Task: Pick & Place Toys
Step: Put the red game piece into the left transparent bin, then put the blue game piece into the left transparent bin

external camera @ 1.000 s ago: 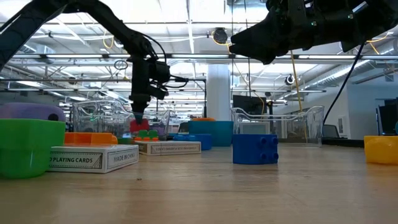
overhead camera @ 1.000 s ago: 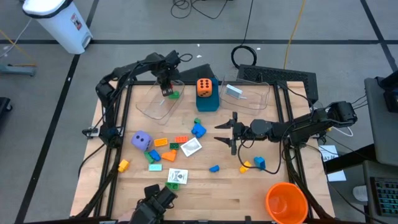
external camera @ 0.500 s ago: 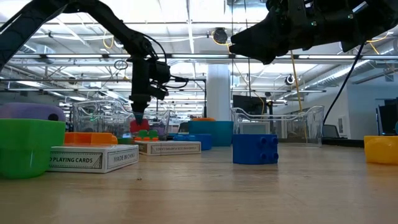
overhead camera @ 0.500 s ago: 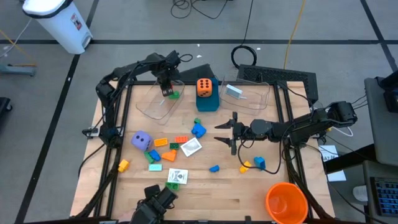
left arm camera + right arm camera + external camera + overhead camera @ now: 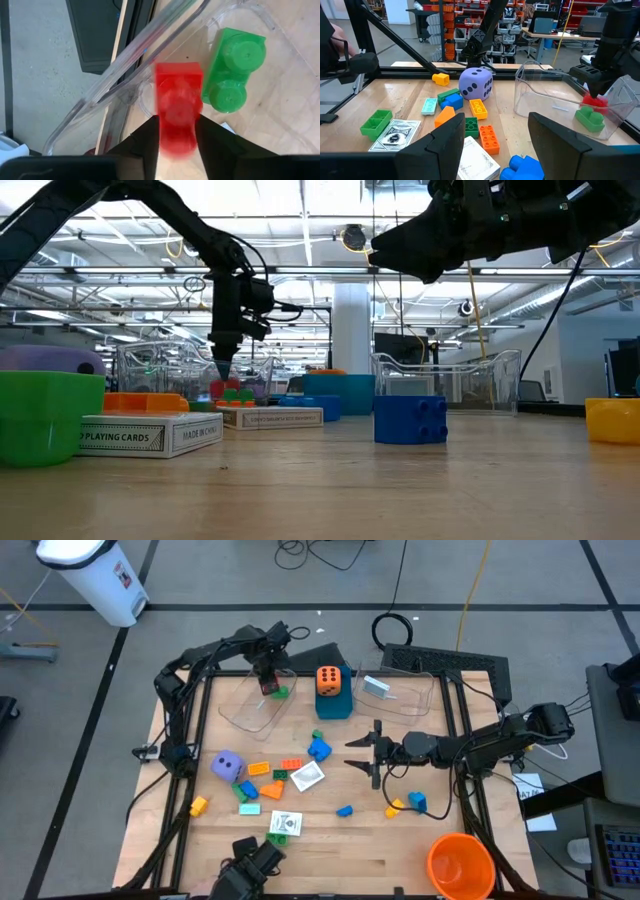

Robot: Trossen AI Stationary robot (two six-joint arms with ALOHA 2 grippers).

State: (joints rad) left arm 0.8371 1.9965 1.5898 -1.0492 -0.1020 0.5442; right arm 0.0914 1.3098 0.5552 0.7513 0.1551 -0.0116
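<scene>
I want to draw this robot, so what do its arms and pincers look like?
Both arms are black and thin, built from jointed tube pieces with black cables looping along them. The left pincer has two narrow dark fingers that taper toward their ends. The right pincer has two long, flat, dark fingers, spread like a fork. I can't see any markings.

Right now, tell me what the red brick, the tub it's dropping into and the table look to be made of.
Red brick: likely moulded plastic, glossy, with round studs, blurred below the left gripper.
Tub: clear, thin plastic by its see-through walls and bright edge glints.
Table: wood, pale, matte, with visible grain and plank seams.
</scene>
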